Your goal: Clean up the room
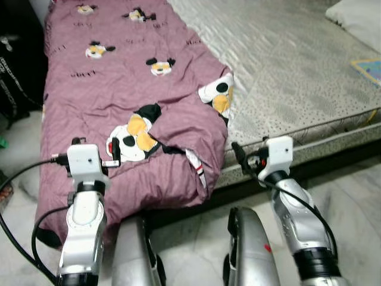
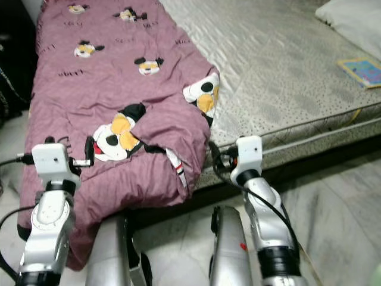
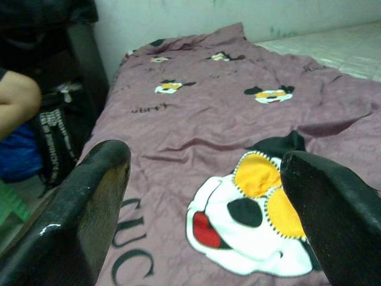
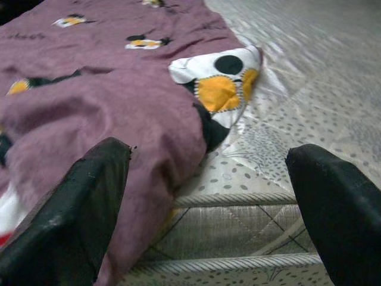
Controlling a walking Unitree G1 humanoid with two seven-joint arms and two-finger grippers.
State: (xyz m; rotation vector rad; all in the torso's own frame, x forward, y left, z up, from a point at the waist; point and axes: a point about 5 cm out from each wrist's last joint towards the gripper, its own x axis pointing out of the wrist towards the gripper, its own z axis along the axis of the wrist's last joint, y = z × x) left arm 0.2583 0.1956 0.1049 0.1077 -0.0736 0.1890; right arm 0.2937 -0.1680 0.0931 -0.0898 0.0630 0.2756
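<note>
A mauve blanket (image 1: 119, 89) printed with cartoon mouse faces covers the left side of a bare grey mattress (image 1: 286, 71). It is rumpled near the front edge, one corner is folded back, and it hangs over the bed's front. My left gripper (image 1: 115, 154) hovers open just above the blanket's near part, by a large mouse face (image 3: 250, 220). My right gripper (image 1: 239, 154) is open at the mattress's front edge, right of the folded corner (image 4: 226, 83). Nothing is between either pair of fingers.
A white pillow (image 1: 360, 18) and a colourful flat card (image 1: 369, 68) lie at the mattress's far right. A black bag (image 1: 15, 65) stands left of the bed, with part of a person's limb (image 3: 15, 98) above it. Pale marble floor (image 1: 351, 196) runs along the front.
</note>
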